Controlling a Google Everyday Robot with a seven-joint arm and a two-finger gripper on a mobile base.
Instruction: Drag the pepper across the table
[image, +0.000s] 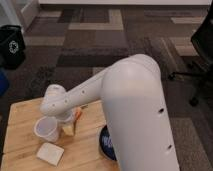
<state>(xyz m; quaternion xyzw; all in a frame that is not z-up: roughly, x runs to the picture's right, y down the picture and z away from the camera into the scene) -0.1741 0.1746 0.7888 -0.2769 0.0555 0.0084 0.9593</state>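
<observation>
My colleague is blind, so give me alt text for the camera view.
A white robot arm reaches over a wooden table, its gripper down at the orange pepper beside a white cup. A flat white square lies nearer the camera.

One view only. Looks steeply down and forward from high, close behind the white arm (131, 115), filling centre-right. Takes in worktop (20, 112) lower left, carpet (100, 45) beyond. Shows hand (68, 125) low over worktop, beside cup (47, 131).

gripper (69, 127) low over table (20, 113) | pepper (78, 116) beside it (partly hidden) | white cup (47, 129) adjacent
</observation>
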